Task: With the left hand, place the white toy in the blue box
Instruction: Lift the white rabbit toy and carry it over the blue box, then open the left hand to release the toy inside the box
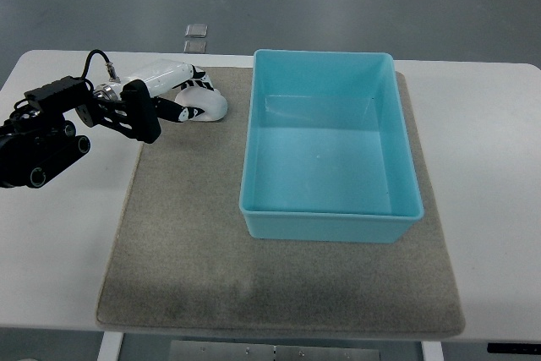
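Robot hand (156, 107) touches white toy (186, 90) left of blue box (330, 217).

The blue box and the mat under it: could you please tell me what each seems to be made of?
The blue box looks like moulded plastic: smooth, slightly glossy walls with soft reflections on its floor and rounded corners. The mat appears to be felt or short-pile fabric: matte grey-brown, faintly fuzzy, no shine. Neither can be confirmed from a picture alone.
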